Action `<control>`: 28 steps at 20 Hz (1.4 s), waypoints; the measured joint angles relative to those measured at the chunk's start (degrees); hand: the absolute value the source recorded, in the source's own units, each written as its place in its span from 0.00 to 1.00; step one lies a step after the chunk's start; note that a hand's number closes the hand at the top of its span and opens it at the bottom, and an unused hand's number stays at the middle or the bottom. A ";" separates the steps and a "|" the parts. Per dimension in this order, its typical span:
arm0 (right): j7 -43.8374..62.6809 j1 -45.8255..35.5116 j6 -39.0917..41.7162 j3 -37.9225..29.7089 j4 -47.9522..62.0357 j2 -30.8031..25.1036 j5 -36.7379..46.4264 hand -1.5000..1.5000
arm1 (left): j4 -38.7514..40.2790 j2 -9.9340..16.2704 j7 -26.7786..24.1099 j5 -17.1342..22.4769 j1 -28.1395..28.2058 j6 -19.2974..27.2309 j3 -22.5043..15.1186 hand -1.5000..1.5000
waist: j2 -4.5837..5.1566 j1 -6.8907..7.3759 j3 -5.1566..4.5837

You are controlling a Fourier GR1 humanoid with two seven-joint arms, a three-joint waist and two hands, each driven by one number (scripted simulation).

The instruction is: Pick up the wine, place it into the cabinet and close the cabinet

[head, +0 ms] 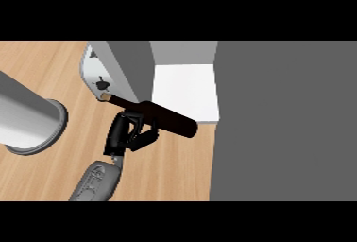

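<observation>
One hand in view: my left hand (127,134), fingers curled round wine bottle (167,119), clamped on its body. Bottle tilted, nearly lying flat, cork end (105,96) pointing at open cabinet door (105,71), base toward cabinet's white interior floor (185,90). Bottle held above wooden counter (174,165), just in front of cabinet (279,118) opening. Grey cylindrical pot (28,118) well left of cabinet. My forearm (97,182) enters from below bottle.
</observation>
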 measured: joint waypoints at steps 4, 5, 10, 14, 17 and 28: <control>-1.05 0.91 1.09 -1.01 0.39 -0.18 -0.39 0.00 | -0.22 0.79 2.33 0.99 -1.68 4.42 -3.38 1.00 | -0.16 -0.16 0.12; -1.41 1.39 1.46 -1.10 0.39 -0.23 -0.49 0.00 | -0.06 0.95 2.72 1.64 -2.29 5.17 -3.84 1.00 | -0.21 -0.26 0.15; -2.47 2.46 2.71 -2.08 0.55 -0.29 -1.00 0.00 | 0.30 1.61 6.12 4.62 -5.08 10.51 -7.13 1.00 | -0.26 -0.54 0.18; -2.71 2.21 2.88 -1.78 0.65 0.18 -1.29 0.00 | 1.98 2.06 6.95 6.21 -6.65 14.53 -8.91 1.00 | -0.47 -0.74 0.29; -3.21 2.51 3.47 -2.57 0.69 -0.11 -1.57 0.00 | 2.68 1.96 8.76 5.27 -7.28 16.78 -9.65 1.00 | -0.71 -0.76 0.36; -4.11 2.10 4.73 -1.40 1.19 0.27 -2.32 0.00 | 3.82 2.05 12.88 0.76 -7.80 25.11 -11.64 1.00 | -0.97 -2.03 0.65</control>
